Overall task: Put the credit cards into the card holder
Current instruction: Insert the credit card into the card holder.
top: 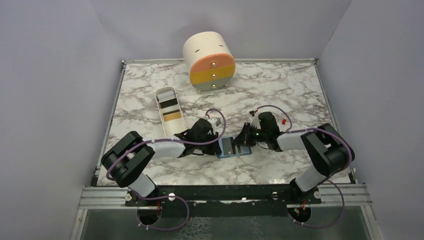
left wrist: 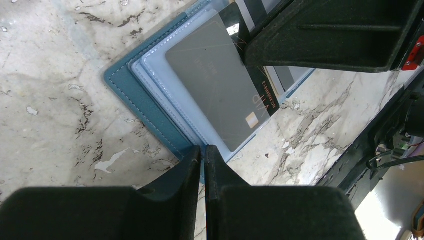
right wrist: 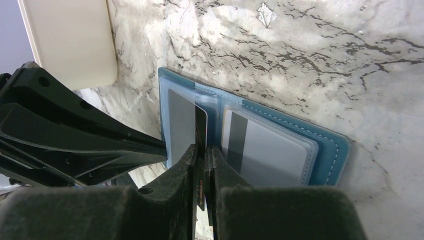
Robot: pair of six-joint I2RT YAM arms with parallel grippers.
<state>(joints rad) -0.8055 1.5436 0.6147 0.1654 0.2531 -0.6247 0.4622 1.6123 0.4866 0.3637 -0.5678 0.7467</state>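
Observation:
The blue card holder (top: 231,148) lies open on the marble between my grippers. It also shows in the left wrist view (left wrist: 135,90) and the right wrist view (right wrist: 330,145). My right gripper (right wrist: 204,149) is shut on a dark card (right wrist: 201,125) with orange print, held by its edge over the holder's middle fold. That card (left wrist: 260,85) is still partly in the left sleeve. A grey card with a dark stripe (right wrist: 270,150) sits in the right sleeve. My left gripper (left wrist: 203,149) is shut on the holder's left edge.
A long white tray (top: 159,107) to the left holds a dark-striped card (top: 169,103) and a gold card (top: 172,116). A cream cylinder with coloured drawers (top: 207,55) stands at the back. The two grippers nearly touch over the holder.

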